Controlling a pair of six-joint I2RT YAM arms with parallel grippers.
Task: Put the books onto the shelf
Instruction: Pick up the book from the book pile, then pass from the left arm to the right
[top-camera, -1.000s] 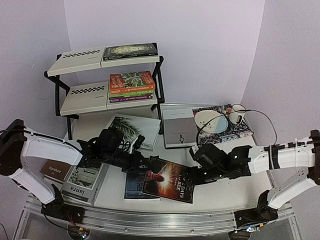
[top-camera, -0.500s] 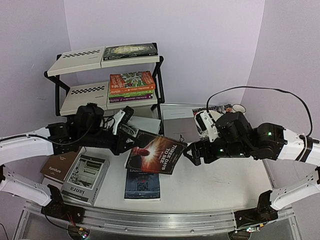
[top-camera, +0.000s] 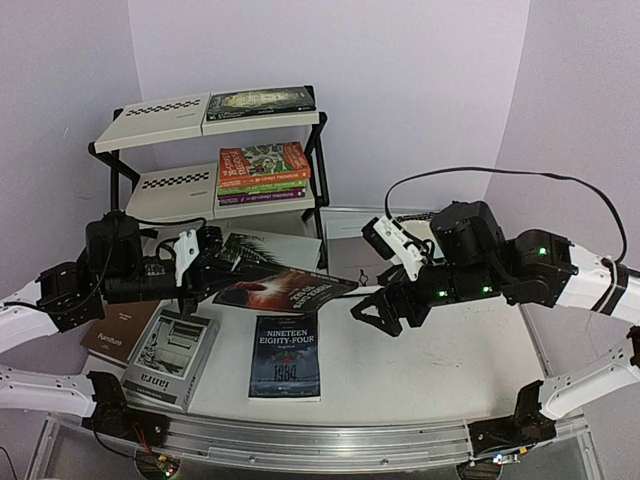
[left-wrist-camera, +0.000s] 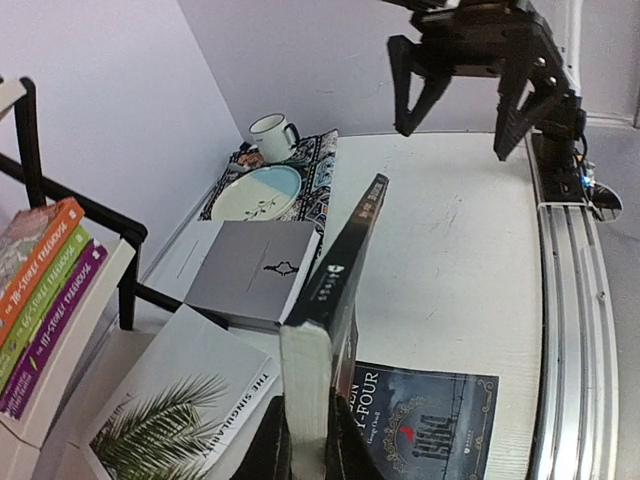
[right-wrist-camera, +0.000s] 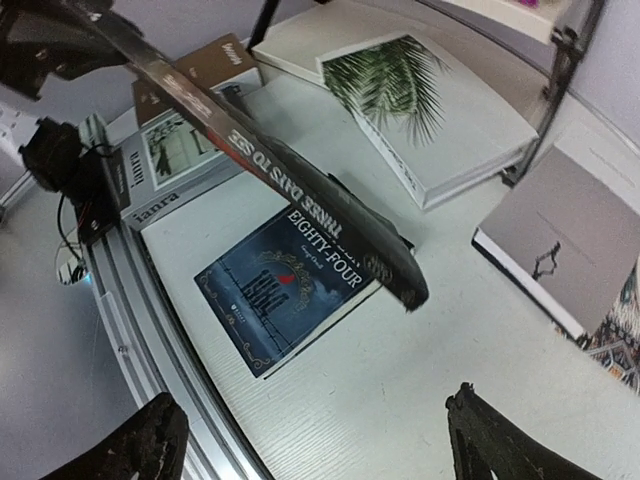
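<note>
In the left wrist view the dark paperback is seen edge-on, one end clamped between the fingers of the left gripper and raised over the table. This grip is mostly hidden from overhead. The right gripper is spread wide, apart from that book. The overhead view shows the shelf. Three glossy Treehouse paperbacks are stacked on its lower cream tier. A dark book, possibly a novel, lies flat on the upper tier. Nineteen Eighty-Four lies flat on the table.
</note>
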